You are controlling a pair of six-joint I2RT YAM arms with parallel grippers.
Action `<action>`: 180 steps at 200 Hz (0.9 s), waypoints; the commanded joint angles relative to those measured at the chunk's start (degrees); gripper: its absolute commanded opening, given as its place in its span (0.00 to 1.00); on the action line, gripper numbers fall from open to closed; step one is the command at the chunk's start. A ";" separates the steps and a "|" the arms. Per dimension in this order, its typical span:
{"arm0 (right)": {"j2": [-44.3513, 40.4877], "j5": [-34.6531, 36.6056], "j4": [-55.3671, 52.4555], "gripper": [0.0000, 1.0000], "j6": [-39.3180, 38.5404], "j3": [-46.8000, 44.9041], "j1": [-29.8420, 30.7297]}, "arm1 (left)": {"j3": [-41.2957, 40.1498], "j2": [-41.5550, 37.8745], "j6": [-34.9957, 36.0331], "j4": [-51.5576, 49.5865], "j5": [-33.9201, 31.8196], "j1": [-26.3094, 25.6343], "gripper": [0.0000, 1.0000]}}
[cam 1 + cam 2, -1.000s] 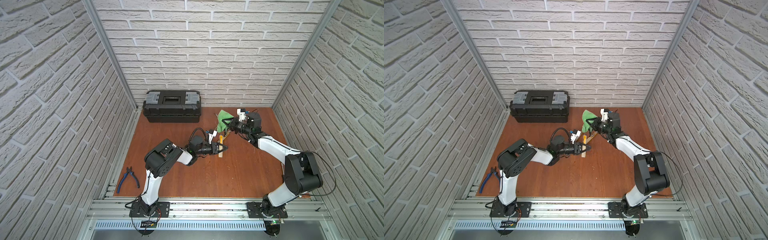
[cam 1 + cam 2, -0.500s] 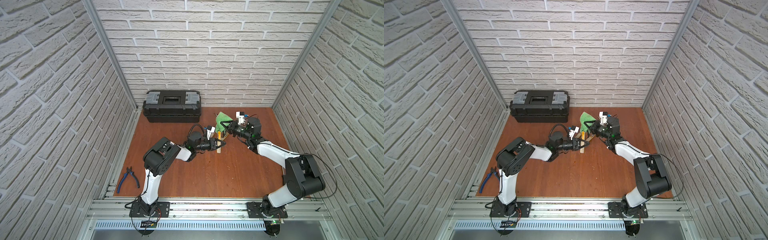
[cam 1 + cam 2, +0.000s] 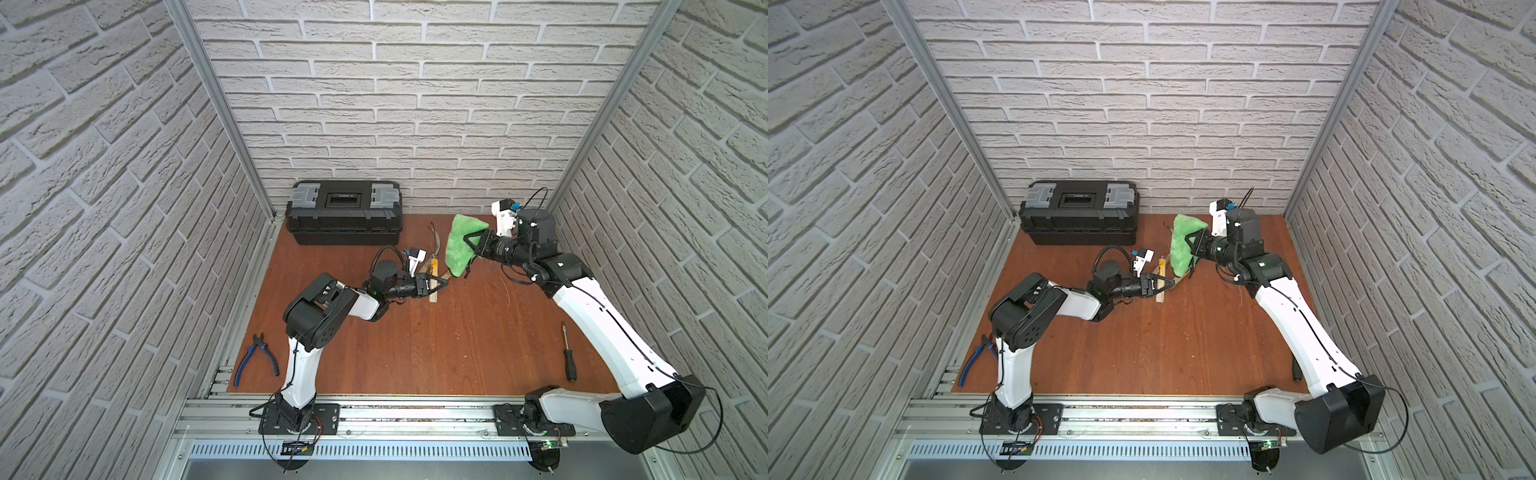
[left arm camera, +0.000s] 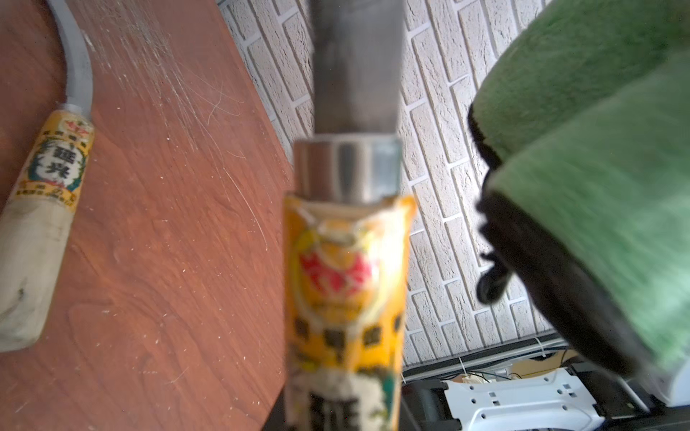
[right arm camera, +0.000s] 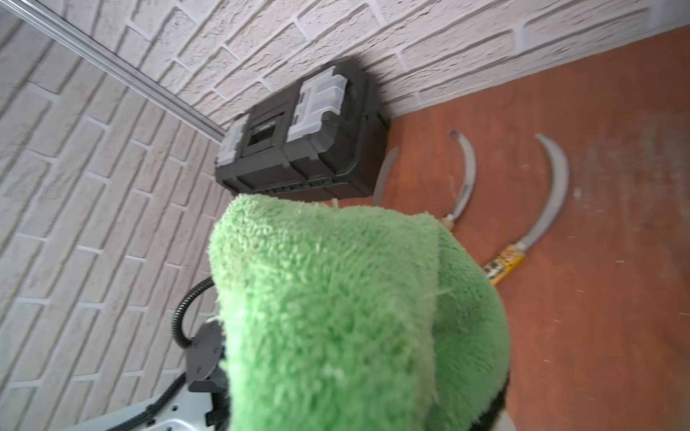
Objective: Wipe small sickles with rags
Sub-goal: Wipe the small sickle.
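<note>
The left gripper is clamped on the wooden handle of the held sickle, which is lifted clear of the counter. Its grey blade points away from the wrist towards the back wall. The right gripper is closed on the rag, which hangs folded just beside that blade. The left wrist view shows a strip of wall between the two, so they look apart. A second sickle and a third sickle lie flat on the counter near the back wall.

The sickle is probably light and quite stiff. Its blade is thin, smooth steel, likely slippery and sharp along the inner curve, so the handle is the sound place to hold it — below the metal collar, on the labelled wood. Held at that end, the blade tip will likely swing with any small twist of the wrist.

The rag is soft, fluffy and floppy. It will probably give under pressure and drape around the blade rather than push it — best pinched across the fold, with loose pile left free to wrap the steel.
</note>
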 commanded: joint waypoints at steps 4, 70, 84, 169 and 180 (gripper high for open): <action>2.35 9.75 -11.88 0.03 -8.78 4.24 1.40 | -1.63 -4.96 5.86 -2.78 0.42 0.08 0.00; 10.17 22.06 -16.33 0.03 -11.52 9.56 9.79 | 4.61 -16.49 35.13 -49.01 -6.90 -2.73 0.00; 10.28 22.19 -14.19 0.03 -10.08 8.26 11.28 | 5.12 -16.78 35.71 -50.98 -7.50 -2.77 0.00; 13.04 22.78 -4.21 0.03 -2.06 1.03 18.63 | 8.37 -14.63 35.90 -53.68 -8.58 -5.51 0.00; 13.49 23.01 -2.36 0.03 -0.98 -0.62 18.72 | 8.61 -14.86 35.89 -53.68 -8.50 -5.82 0.00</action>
